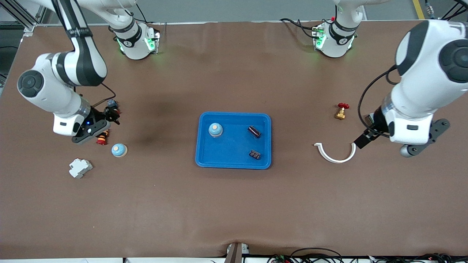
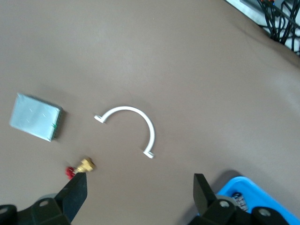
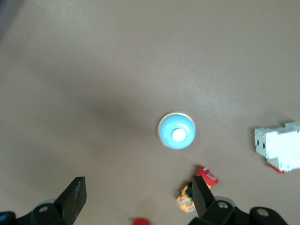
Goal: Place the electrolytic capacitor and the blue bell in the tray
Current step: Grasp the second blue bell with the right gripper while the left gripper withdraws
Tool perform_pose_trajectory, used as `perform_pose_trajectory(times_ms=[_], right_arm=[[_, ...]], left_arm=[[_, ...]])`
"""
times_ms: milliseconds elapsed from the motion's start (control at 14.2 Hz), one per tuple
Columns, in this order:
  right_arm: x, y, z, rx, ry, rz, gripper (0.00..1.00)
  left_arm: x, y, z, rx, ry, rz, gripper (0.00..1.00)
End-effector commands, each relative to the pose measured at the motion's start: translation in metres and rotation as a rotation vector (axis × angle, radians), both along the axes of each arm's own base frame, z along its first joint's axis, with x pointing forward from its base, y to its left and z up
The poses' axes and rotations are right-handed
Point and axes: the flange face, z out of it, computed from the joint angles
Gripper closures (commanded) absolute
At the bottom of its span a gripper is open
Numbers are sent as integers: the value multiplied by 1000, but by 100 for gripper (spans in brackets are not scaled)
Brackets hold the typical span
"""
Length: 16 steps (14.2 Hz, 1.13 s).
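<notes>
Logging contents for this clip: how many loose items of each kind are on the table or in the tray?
Blue bells: 2, one in the tray, one on the table
Black capacitors in the tray: 2
Brass valve: 1
White curved clip: 1
White breaker block: 1
Red-and-yellow part: 1
Grey box: 1
Total: 9

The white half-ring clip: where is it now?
The white clip lies on the bare table toward the left arm's end, between the blue tray and the open left gripper, nearer the front camera than the brass valve.
</notes>
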Motion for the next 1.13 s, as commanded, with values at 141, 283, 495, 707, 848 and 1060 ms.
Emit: perform_pose_trajectory(times_ms=[141,283,495,707,848,1060], right_arm=[[21,-15,-73,-37,22,76,0],[22,-16,-91,-35,38,76,0],[22,-15,-111,-37,44,85,0],[30,-17,-123,-44,50,94,0],[34,-19,-123,-43,45,123,0],[39,-25,-130,-40,51,131,0]], left_arm=[[1,63,16,-60,43,-173,0],[-1,76,15,-69,70,-184,0],[-2,76,16,-70,68,-183,0],[-9,71,30,-61,54,-193,0],[-15,64,41,-56,46,-211,0],[-27,60,55,-66,42,-285,0]])
